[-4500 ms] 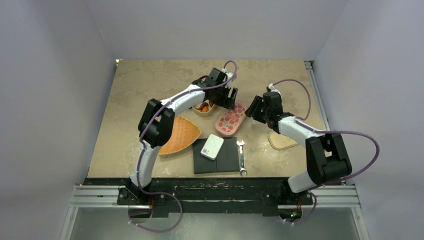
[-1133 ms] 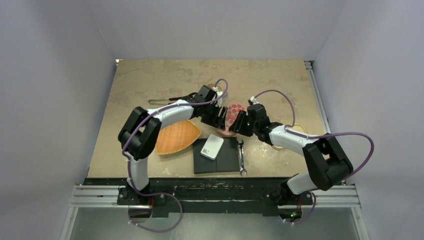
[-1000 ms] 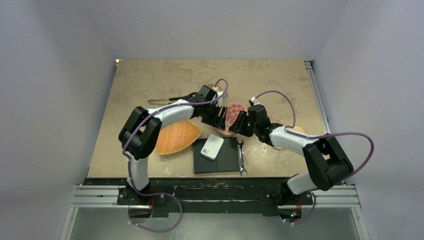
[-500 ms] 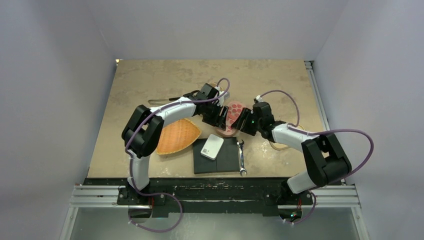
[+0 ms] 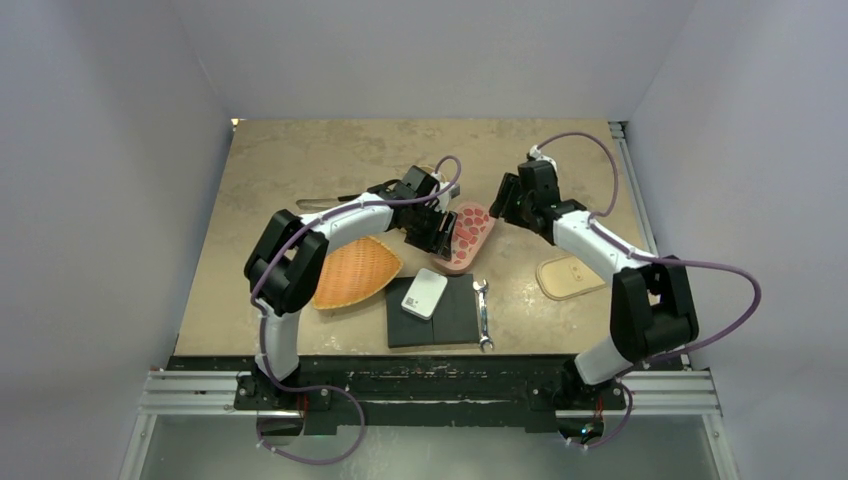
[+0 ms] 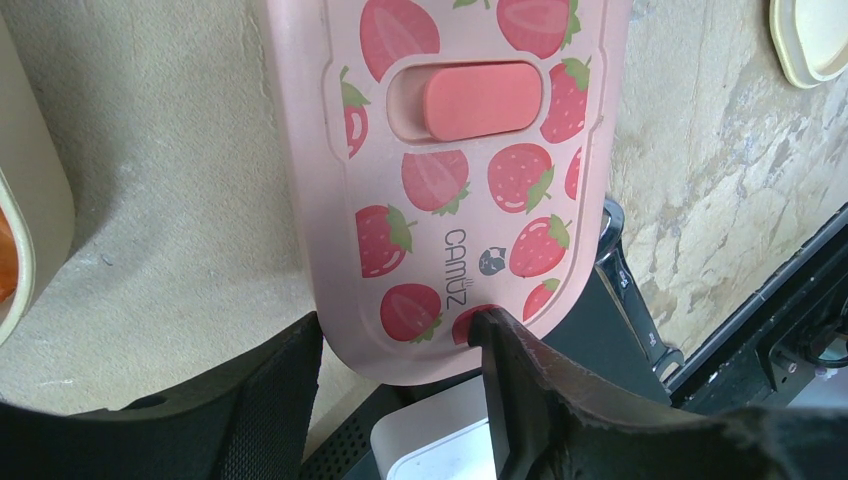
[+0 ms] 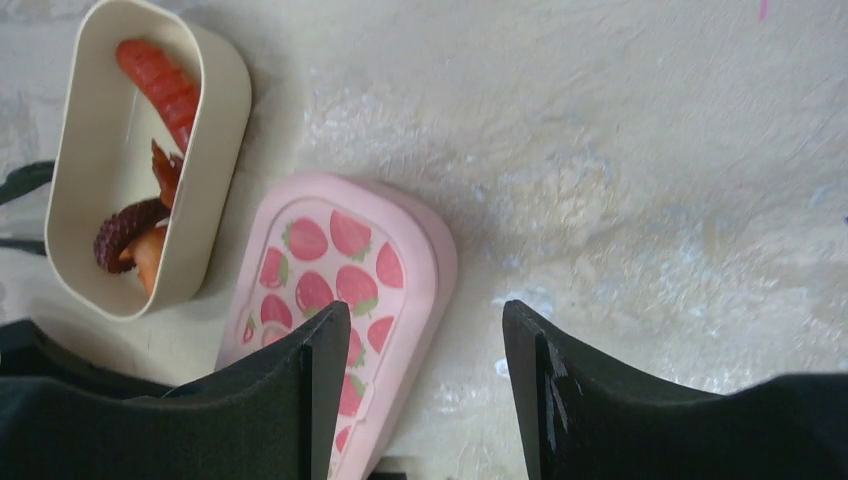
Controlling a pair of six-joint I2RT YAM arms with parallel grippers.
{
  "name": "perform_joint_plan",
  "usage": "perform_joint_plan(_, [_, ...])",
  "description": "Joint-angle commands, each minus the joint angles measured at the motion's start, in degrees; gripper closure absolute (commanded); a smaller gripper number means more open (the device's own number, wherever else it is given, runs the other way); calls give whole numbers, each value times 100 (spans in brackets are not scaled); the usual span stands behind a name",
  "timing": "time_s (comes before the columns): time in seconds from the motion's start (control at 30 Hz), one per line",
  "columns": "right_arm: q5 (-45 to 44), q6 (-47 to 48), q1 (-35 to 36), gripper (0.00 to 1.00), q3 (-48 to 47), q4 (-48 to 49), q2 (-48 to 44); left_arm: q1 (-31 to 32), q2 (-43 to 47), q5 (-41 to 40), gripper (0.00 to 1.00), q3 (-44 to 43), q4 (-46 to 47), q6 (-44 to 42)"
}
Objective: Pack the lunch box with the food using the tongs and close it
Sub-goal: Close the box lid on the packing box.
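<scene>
Right wrist view shows food (image 7: 150, 85) in the beige box (image 7: 225, 120), hidden from above

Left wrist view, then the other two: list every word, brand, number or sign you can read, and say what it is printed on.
"CAMÜZ": on the pink lid, beside a small round logo.
White box: a dark square mark, too small to read.
Nothing else is legible.

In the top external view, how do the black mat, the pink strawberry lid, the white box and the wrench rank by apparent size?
1. black mat
2. pink strawberry lid
3. white box
4. wrench
</scene>
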State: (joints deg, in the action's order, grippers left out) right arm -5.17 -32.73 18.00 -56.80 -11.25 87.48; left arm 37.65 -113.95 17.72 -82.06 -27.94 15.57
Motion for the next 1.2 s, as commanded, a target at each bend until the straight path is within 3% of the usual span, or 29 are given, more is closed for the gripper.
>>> perform_joint_plan(0.0, [-412, 227, 5, 40, -501, -401, 300, 58, -707, -1288, 44, 349, -545, -503])
perform_joint_plan(0.17, [-365, 227, 0, 40, -722, -449, 803, 71, -699, -1310, 45, 340, -556, -513])
perform_joint_plan(0.2, [-312, 299, 3, 42, -753, -475, 938, 72, -699, -1314, 45, 340, -567, -519])
perform_joint_plan(0.23, [-270, 816, 10, 50, -769, -482, 1068, 74, -699, -1314, 45, 328, -574, -520])
perform_joint_plan(0.43, [-286, 952, 11, 58, -670, -504, 1529, 85, -705, -1315, 45, 322, -595, -529])
perform_joint_plan(0.73, [-12, 972, 115, 65, -237, -380, 1607, 90, -668, -1330, 45, 288, -539, -496])
perform_joint_plan(0.93, [60, 792, 297, 67, 195, -196, 1701, 86, -390, -1244, 39, 340, -255, -388])
perform_joint_plan(1.17, [-163, 751, 300, 66, -328, -434, 1214, 71, 107, -934, 35, 445, 240, -149])
